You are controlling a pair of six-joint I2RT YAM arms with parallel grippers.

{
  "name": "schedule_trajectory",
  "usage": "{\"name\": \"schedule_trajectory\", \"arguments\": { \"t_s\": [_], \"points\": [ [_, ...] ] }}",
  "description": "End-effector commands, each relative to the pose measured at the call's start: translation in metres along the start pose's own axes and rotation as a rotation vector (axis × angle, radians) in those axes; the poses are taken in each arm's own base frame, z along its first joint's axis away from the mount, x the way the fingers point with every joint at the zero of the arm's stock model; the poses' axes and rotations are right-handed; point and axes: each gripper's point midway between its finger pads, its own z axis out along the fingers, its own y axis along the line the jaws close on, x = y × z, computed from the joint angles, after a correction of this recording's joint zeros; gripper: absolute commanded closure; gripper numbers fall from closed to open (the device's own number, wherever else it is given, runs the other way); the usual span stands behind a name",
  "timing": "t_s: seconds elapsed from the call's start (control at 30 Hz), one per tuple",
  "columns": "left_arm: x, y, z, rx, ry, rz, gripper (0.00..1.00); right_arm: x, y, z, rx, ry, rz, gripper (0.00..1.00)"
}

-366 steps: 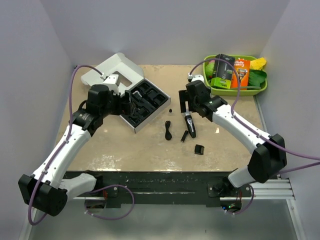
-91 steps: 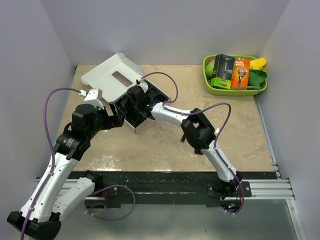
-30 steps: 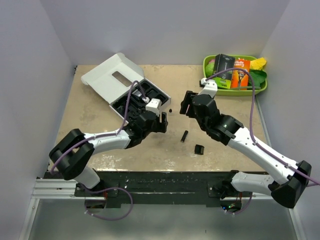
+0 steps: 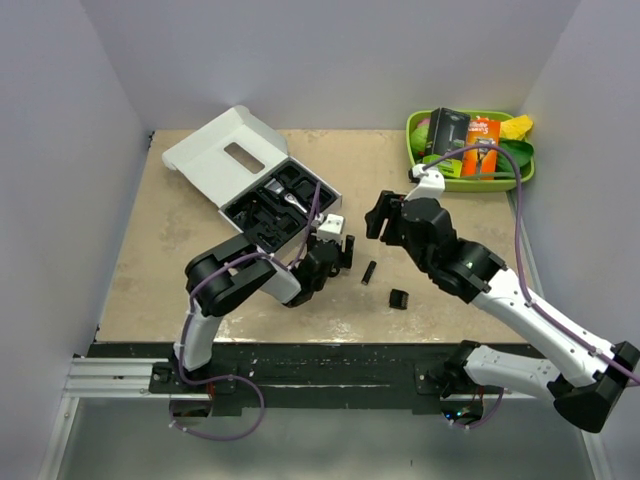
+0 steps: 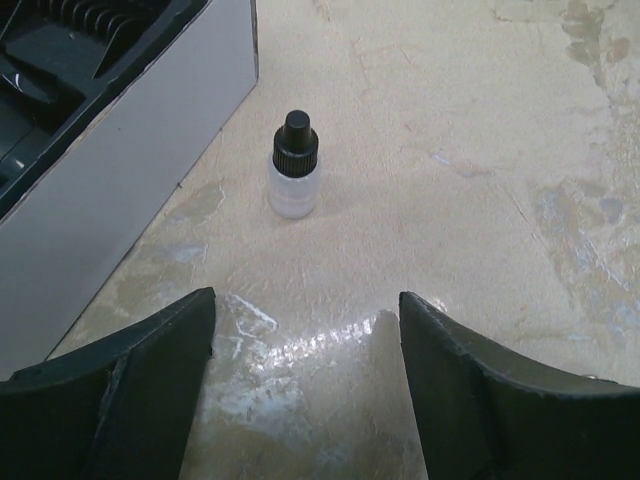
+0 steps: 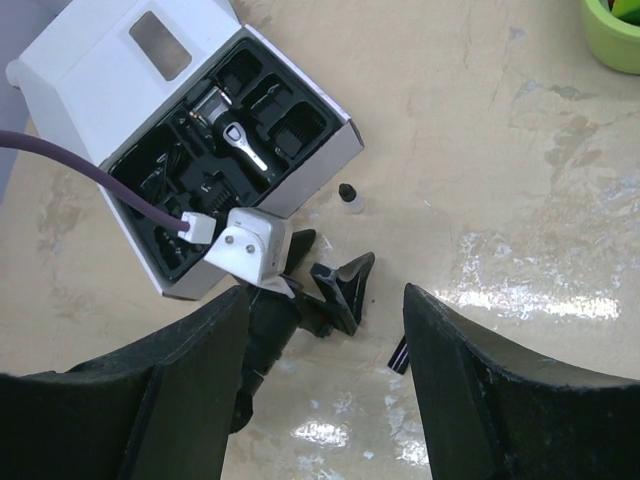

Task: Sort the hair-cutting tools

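A beige worktop (image 4: 180, 260) carries an open white box (image 4: 232, 152) at back left, its lid flipped up behind it. A black insert fills the box, and the silver-and-black clipper (image 6: 241, 141) lies in 1 of its slots among other black parts.

The left hand (image 4: 343, 248) sits low just off the box's near right corner, its 2 fingers (image 5: 150, 390) spread wide and holding nothing. A small clear bottle (image 5: 295, 178) with a black cap stands upright on the worktop just ahead of it, beside the box wall and apart from both fingers.

The right hand (image 4: 380, 215) hangs higher, above and to the right of the left one, also spread and empty.

Nearer the front, a slim black piece (image 4: 369, 271) and a black comb (image 4: 399, 298) lie loose on the worktop. A green basket (image 4: 520, 178) of packets and vegetables sits at back right.
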Motion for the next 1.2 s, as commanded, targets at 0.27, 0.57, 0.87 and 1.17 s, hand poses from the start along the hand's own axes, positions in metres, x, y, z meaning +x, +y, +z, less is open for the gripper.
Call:
{"name": "schedule_trajectory", "arguments": {
  "t_s": [0.27,0.57,0.87,1.17],
  "points": [
    [-0.015,-0.001,0.017,-0.064,-0.142,0.037,0.2,0.0,0.014,0.005,-0.068,-0.016,0.007,0.34],
    [-0.049,-0.024,0.028,-0.036,-0.157,0.059,0.19,0.0,0.02,0.009,-0.085,-0.012,-0.002,0.34],
    [-0.037,-0.02,0.038,-0.037,-0.106,0.037,0.19,-0.001,0.02,0.007,-0.088,-0.019,-0.007,0.35],
    [-0.023,-0.006,0.048,-0.069,-0.061,0.002,0.19,0.002,0.017,0.007,-0.087,-0.018,-0.004,0.35]
  ]
}}
